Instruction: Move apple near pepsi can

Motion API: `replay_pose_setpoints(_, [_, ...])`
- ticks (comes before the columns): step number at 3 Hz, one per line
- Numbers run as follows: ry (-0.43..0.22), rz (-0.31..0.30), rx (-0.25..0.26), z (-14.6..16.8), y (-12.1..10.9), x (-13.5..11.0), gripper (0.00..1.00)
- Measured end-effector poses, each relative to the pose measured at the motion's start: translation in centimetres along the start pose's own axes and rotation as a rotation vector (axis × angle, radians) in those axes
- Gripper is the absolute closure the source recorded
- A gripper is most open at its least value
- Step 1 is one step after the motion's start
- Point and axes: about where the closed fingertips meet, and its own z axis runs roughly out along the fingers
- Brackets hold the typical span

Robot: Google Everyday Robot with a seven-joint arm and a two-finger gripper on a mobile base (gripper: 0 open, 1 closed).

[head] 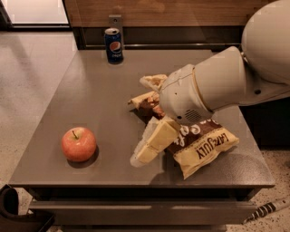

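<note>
The apple, red-orange with a short stem, sits on the grey table near its front left corner. The pepsi can, dark blue with a silver top, stands upright at the table's far edge, left of centre. My gripper hangs over the middle of the table, to the right of the apple and well apart from it. It is open and empty, with one cream finger pointing down-left and the other higher up. The white arm reaches in from the right.
A brown and yellow snack bag lies on the table right of centre, partly under my wrist. A wooden wall panel runs behind the table. A dark object sits on the floor at the front left.
</note>
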Motion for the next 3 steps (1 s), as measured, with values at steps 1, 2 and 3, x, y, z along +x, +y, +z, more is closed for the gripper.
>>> replay_pose_setpoints(1, [-0.054, -0.018, -0.023, 3.2, 0.7, -0.9, 0.0])
replay_pose_setpoints(2, [-0.099, -0.025, -0.051, 6.0, 1.3, -1.2, 0.0])
replay_pose_setpoints(3, [-0.137, -0.017, -0.078, 8.8, 1.8, -0.5, 0.0])
